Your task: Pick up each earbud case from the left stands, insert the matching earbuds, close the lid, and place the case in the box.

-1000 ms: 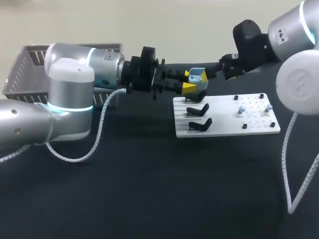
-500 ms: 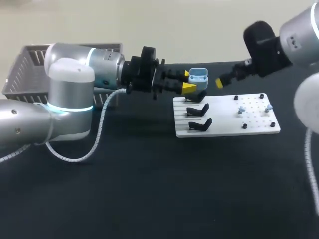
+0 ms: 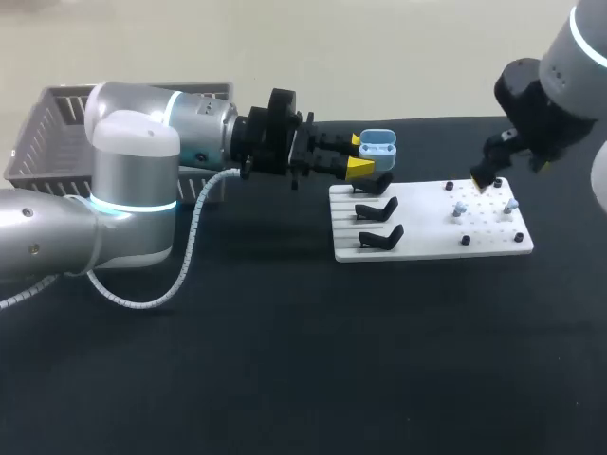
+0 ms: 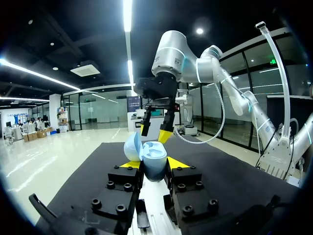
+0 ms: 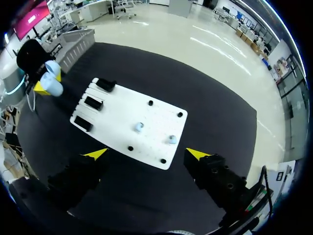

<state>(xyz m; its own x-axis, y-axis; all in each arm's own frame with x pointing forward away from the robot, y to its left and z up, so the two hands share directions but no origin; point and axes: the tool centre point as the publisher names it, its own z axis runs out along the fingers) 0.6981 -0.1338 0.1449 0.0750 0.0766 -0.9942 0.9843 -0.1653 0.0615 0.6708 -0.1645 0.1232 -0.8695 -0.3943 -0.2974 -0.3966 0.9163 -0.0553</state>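
The left gripper [image 3: 363, 157] is clamped on the light-blue earbud case [image 3: 377, 145], one yellow tip pressed to either side. The case is held in the air with its lid swung open, just past the far left corner of the white board [image 3: 427, 232] on the black table [image 3: 285, 360]. Three black stands [image 3: 377, 209] sit in a row on the board's left part, and two pale earbuds [image 3: 460, 208] stand among the pegs on its right part. The right gripper [image 5: 146, 154] hangs above that right part — fingers spread wide, nothing between them. The grey box [image 3: 57, 123] lies at the table's far left, behind the left arm.
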